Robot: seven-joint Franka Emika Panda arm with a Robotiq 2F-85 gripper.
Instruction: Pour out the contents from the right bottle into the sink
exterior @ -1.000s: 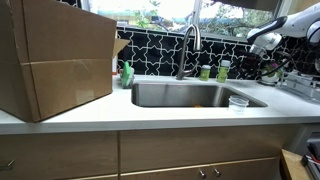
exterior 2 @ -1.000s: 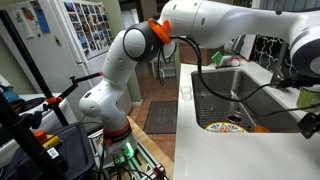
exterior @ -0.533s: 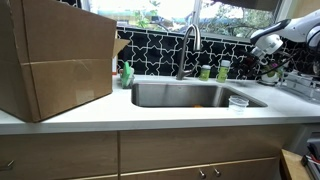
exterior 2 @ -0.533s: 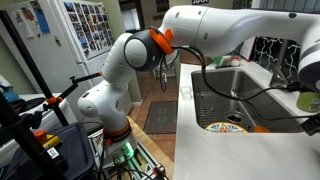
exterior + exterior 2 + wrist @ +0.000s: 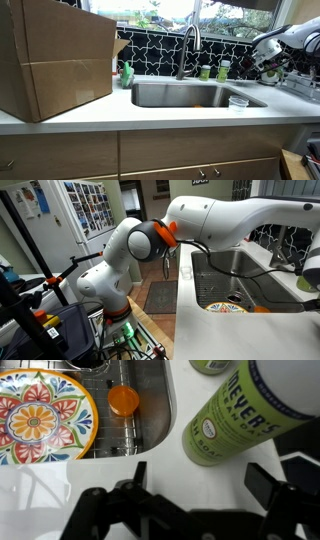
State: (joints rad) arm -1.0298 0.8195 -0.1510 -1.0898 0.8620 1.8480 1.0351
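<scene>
Spread wide, the jaws of the gripper (image 5: 200, 485) are being held open in the wrist view, and nothing is being gripped between the two dark fingers (image 5: 132, 485). Just beyond them a slim green bottle (image 5: 232, 418) with a paler top is standing on the white countertop (image 5: 60, 490), beside the sink (image 5: 168, 410). "MEYER'S" is being shown on its label; the smaller print can be partly read. Two bottles are being counted here, the second being a squat green bottle (image 5: 210, 365) cut off at the top edge. One patterned plate (image 5: 40, 415) and one orange disc (image 5: 123, 400) are lying on the wire rack (image 5: 110, 435) in the basin.

In an exterior view, three green bottles are being counted behind the sink (image 5: 180, 95). A pointed-top green bottle (image 5: 126, 73) is standing on one side of the single faucet (image 5: 190, 45). The squat green bottle (image 5: 205, 72) and the slim green bottle (image 5: 223, 70) are standing side by side on the other. One cardboard box (image 5: 55, 55) and one clear cup (image 5: 238, 102) are also being seen. The gripper (image 5: 266, 58) is hanging near the slim bottle, slightly further from the frame edge than a second ago; the bottles are being left unmoved.

In an exterior view, the arm (image 5: 210, 215) is stretching over the sink (image 5: 200, 290) and plate (image 5: 224, 306), its orange-ringed joint lower than before.
</scene>
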